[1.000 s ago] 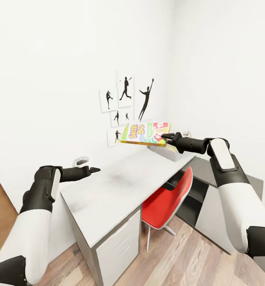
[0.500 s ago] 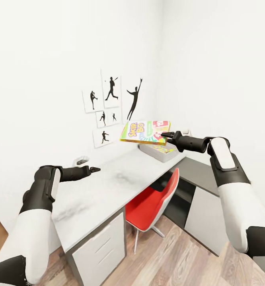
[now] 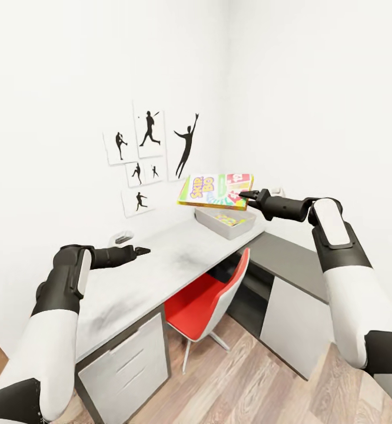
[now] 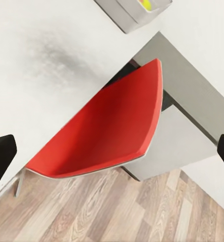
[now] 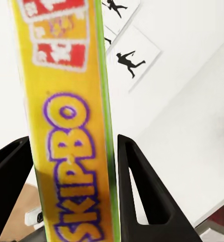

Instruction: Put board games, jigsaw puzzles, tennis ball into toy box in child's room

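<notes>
Holding a board game (image 3: 215,191) by its edge, the right fingers (image 3: 245,196) keep the flat box roughly level in the air, just above the toy box (image 3: 226,222) and toward its 10 o'clock side. In the right wrist view the box (image 5: 71,121) stands edge-on between the two black fingers (image 5: 142,196), its yellow side reading "SKIPBO". The toy box sits on the pale grey counter (image 3: 155,265) near the corner of the room, with bright printed things already lying inside it. A red chair (image 3: 205,306) is tucked under the counter at 6 o'clock from the toy box. The left fingers (image 3: 142,251) hover over the counter's near end, spread wide and holding nothing, as the left wrist view shows with the red chair (image 4: 109,131) between them. Black silhouette posters (image 3: 149,159) hang on the white wall.
</notes>
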